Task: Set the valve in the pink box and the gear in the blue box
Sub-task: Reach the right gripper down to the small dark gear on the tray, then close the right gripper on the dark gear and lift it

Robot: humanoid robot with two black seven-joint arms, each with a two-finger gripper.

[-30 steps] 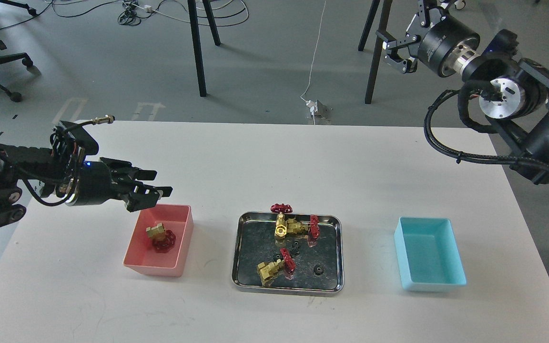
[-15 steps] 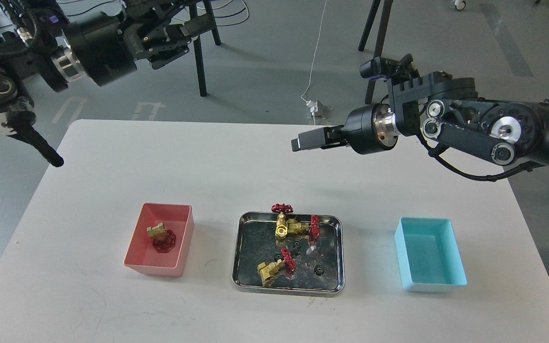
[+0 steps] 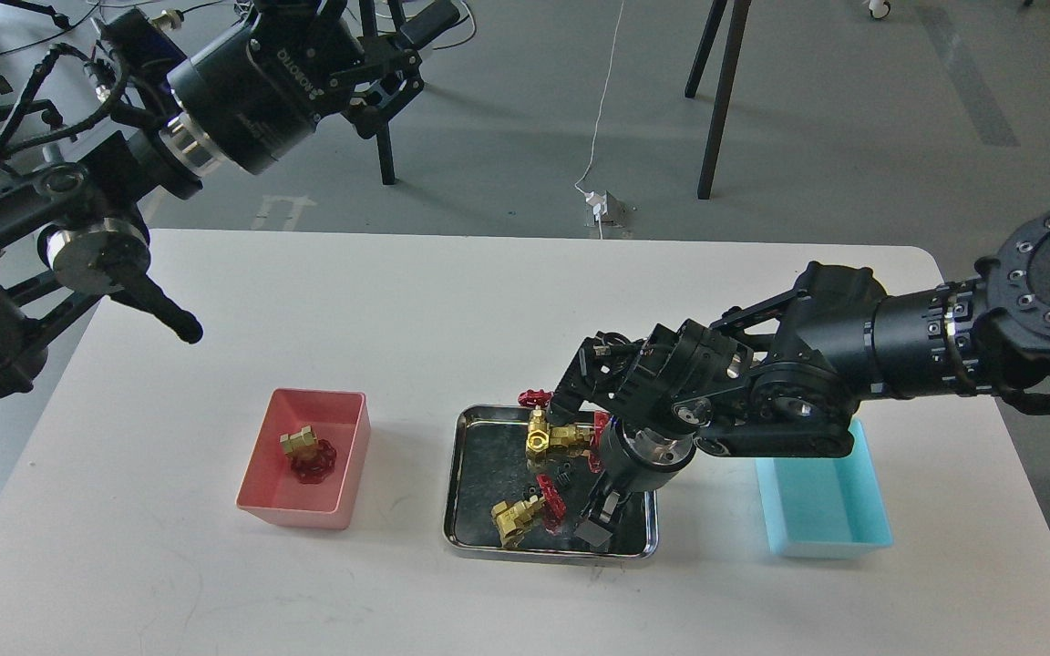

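Observation:
One valve (image 3: 304, 450) lies in the pink box (image 3: 293, 516) at the left. Three more valves lie in the steel tray (image 3: 458, 510): two together at the back (image 3: 547, 436) and one at the front left (image 3: 514, 518). Tiny black gears (image 3: 565, 474) lie between them. The blue box (image 3: 818, 524) stands at the right, its far end behind my right arm. My right gripper (image 3: 602, 521) points down into the tray's front right corner, over the spot where a gear lay; that gear is hidden and the finger gap is unclear. My left gripper (image 3: 416, 50) is raised high at the back left, open and empty.
The white table (image 3: 416, 310) carries the boxes and the tray in a row near its front edge. Beyond the table's back edge are black stand legs (image 3: 379, 118) and a white cable (image 3: 600, 109) on the grey floor.
My right arm has swung down from above the table's back into the tray's front right corner, covering a gear. My left arm has risen from low by the pink box.

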